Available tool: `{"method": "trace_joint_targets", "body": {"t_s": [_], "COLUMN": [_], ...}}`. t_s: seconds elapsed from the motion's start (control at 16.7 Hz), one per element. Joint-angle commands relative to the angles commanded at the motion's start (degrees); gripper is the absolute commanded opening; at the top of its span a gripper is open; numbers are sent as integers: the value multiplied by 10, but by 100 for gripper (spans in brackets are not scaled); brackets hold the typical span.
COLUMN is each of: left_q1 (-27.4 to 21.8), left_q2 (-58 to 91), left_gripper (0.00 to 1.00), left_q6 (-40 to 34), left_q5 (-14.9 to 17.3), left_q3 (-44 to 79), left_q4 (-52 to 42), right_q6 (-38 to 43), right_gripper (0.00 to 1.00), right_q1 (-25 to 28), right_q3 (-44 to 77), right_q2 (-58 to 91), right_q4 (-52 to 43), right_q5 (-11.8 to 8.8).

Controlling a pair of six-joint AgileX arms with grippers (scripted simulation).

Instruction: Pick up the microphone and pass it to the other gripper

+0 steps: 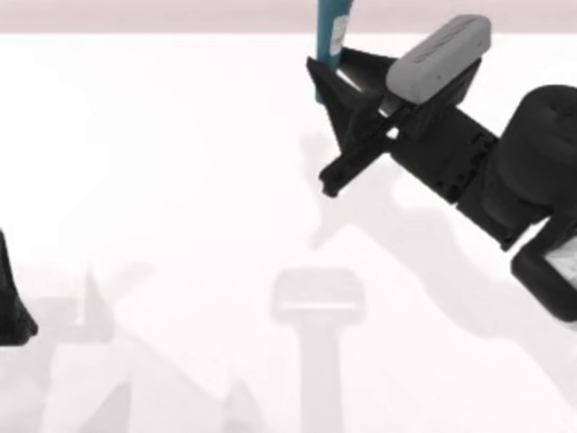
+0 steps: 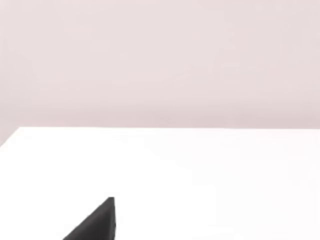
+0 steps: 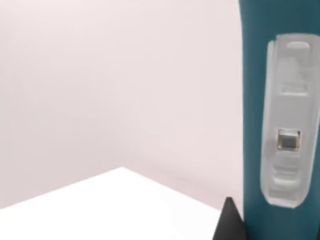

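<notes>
Left hand (image 1: 13, 311) parked at the counter's (image 1: 180, 180) left edge, mostly out of view, can't tell if clenched or released. Right hand (image 1: 335, 95) up near the far edge, right of centre, grasping the microphone (image 1: 331, 36) by its teal handle, white switch panel (image 3: 287, 120) showing.

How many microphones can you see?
1. The microphone is up at the table's far edge, held in the right gripper. None seems hidden.
</notes>
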Motion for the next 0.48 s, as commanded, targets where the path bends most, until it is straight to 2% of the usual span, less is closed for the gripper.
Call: {"method": "trace_joint_targets", "body": {"t_s": [0.24, 0.36, 0.48], "left_q1": [-2, -12, -26], "left_q2": [7, 38, 94], "left_gripper": [100, 100, 100], "left_q6": [1, 4, 10], "left_q5": [7, 33, 75], "left_q3": [6, 31, 71], "left_q4": [4, 18, 42], "right_q6": [0, 0, 0], "right_gripper": [0, 0, 0], "right_q1": [0, 0, 0], "right_q3": [0, 0, 0], "right_q2": [0, 0, 0], "right_q4": [0, 0, 0], "right_q5": [0, 0, 0]}}
